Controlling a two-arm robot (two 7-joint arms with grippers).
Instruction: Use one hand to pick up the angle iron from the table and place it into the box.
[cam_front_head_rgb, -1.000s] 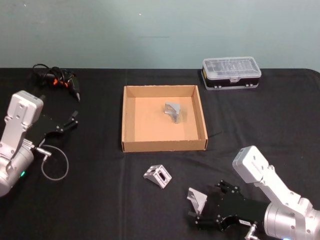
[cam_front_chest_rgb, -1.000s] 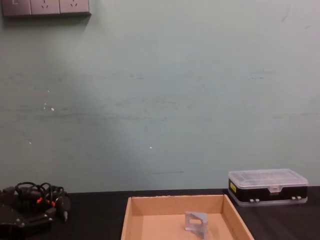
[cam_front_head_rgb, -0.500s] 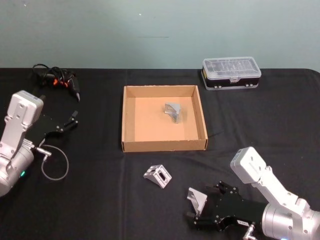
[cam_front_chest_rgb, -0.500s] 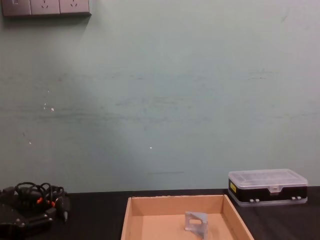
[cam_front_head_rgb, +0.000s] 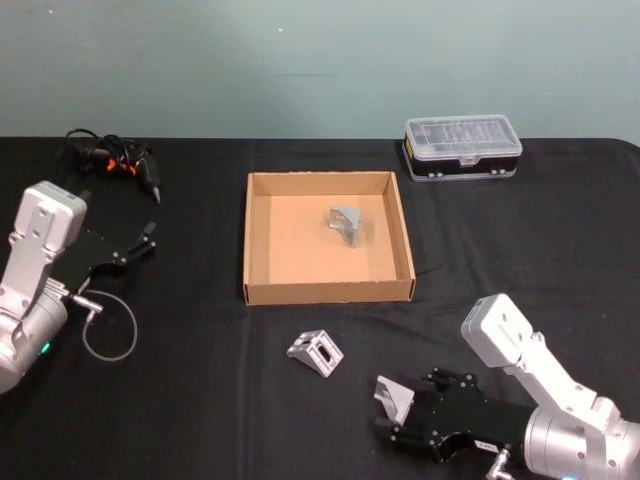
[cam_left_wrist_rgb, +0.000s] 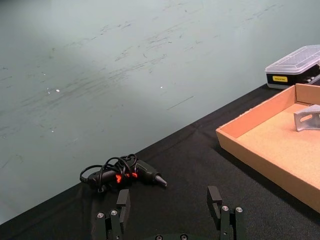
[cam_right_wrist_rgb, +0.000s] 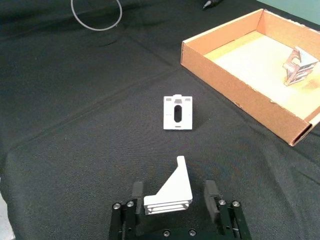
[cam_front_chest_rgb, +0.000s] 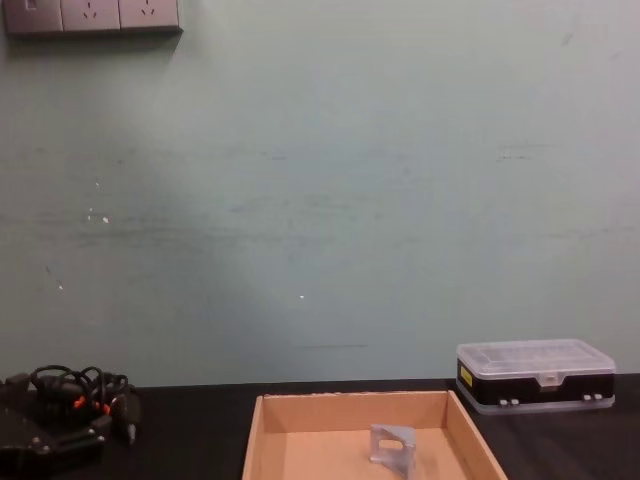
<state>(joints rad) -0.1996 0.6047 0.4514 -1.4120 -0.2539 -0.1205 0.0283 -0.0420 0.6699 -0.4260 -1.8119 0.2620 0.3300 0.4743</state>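
Three angle irons lay out: the far iron (cam_front_head_rgb: 346, 224) inside the box (cam_front_head_rgb: 328, 292), the mid iron (cam_front_head_rgb: 316, 352) on the worktop (cam_front_head_rgb: 200, 400) just before the box, and the near iron (cam_front_head_rgb: 393, 400) further out from the box. My right hand (cam_right_wrist_rgb: 173, 191) stood released, astride the near iron without pinching it. I judged the iron stiff, smooth and slippery, best pinched across its flat sides. Since a second earlier that hand had shifted slightly; the irons had not. My left hand (cam_front_head_rgb: 135, 245) idled, released, left of the box.

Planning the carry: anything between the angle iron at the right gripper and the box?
Nothing directly: a second angle iron lies on the table just left of the line from the right gripper to the box.
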